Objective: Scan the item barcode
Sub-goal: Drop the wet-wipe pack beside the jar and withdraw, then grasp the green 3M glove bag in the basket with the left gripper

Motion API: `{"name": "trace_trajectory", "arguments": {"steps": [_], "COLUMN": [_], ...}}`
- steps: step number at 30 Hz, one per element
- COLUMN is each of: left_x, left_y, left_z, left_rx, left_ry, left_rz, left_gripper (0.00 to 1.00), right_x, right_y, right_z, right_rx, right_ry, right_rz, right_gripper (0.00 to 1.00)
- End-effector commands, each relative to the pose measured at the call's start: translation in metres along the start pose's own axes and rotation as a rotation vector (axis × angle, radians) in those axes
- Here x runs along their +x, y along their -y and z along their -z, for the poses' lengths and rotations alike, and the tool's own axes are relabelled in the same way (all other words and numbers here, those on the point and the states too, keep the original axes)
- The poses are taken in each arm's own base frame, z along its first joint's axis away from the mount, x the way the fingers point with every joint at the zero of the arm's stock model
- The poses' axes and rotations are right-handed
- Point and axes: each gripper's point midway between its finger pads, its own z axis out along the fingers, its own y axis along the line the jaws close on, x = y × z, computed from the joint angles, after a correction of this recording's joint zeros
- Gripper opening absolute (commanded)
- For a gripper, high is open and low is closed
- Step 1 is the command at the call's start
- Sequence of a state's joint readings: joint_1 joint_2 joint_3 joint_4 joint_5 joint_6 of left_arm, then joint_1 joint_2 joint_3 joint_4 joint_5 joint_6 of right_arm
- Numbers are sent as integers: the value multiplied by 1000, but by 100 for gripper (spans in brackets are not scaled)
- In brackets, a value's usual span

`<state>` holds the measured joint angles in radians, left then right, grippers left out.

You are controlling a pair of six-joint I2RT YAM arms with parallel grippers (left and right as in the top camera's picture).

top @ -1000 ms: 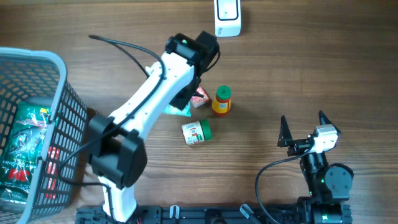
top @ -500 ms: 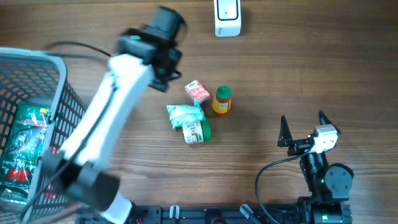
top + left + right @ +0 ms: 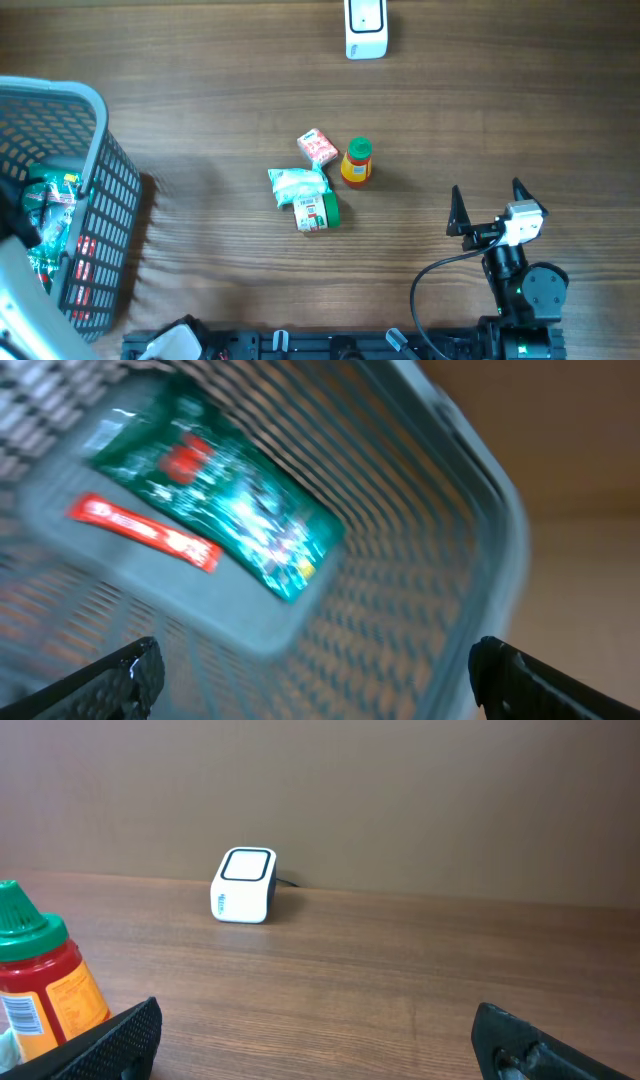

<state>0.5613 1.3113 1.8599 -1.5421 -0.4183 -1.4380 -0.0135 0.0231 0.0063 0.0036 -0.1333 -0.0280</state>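
At the near right edge, the right gripper [image 3: 487, 188] sits spread wide and empty over the brown wood-grain table [image 3: 520, 100]. Mid-table lie the goods: a white-green pouch [image 3: 297, 184] touching a green-lidded can [image 3: 318, 212], with a pink carton [image 3: 317, 147] and an orange bottle [image 3: 356, 162] just beyond. The white scanner [image 3: 366, 25] stands at the far edge before a brown wall [image 3: 420, 790]. Since a second ago the left arm [image 3: 12, 300] has swung from the goods to the grey basket [image 3: 95, 108]; the left gripper [image 3: 315, 665] now gapes empty above a green packet [image 3: 230, 510].
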Motion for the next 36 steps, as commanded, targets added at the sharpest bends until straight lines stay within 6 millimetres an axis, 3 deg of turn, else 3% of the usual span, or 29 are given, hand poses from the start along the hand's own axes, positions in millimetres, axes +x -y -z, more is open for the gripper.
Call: {"name": "trace_trajectory", "arguments": {"steps": [1, 6, 7, 8, 10, 14, 17, 21, 28, 31, 34, 36], "left_x": [-9, -14, -11, -4, 16, 58, 73, 82, 68, 58, 67, 75], "left_y": [-18, -54, -61, -69, -89, -115, -133, -132, -121, -130, -144, -158], "left_z": [-50, -128, -142, -156, -196, -237, -264, -281, -291, -295, -308, -319], "left_rx": [-206, -475, -521, -566, -619, -617, -585, -521, -449, -478, -535, -591], "left_ry": [-31, -75, -81, -88, -105, -213, -209, -222, -164, -96, -106, -114], "left_rz": [211, 343, 342, 330, 314, 366, 406, 415, 344, 318, 287, 273], "left_gripper": [100, 100, 91, 83, 83, 83, 80, 87, 85, 86, 78, 67], "right_x": [-1, -1, -1, -1, -1, -1, -1, -1, -1, -1, -1, -1], "right_y": [0, 0, 0, 0, 0, 0, 0, 0, 0, 0, 0, 0], "right_z": [0, 0, 0, 0, 0, 0, 0, 0, 0, 0, 0, 0], "right_rx": [0, 1, 1, 0, 0, 0, 1, 0, 0, 0, 1, 1], "right_ry": [7, 7, 7, 7, 7, 7, 7, 7, 7, 7, 7, 7], "right_rz": [-3, -3, -4, -3, -3, -4, -3, -4, -4, -3, -4, -3], "right_gripper": [100, 100, 100, 100, 100, 100, 100, 100, 100, 100, 100, 100]}}
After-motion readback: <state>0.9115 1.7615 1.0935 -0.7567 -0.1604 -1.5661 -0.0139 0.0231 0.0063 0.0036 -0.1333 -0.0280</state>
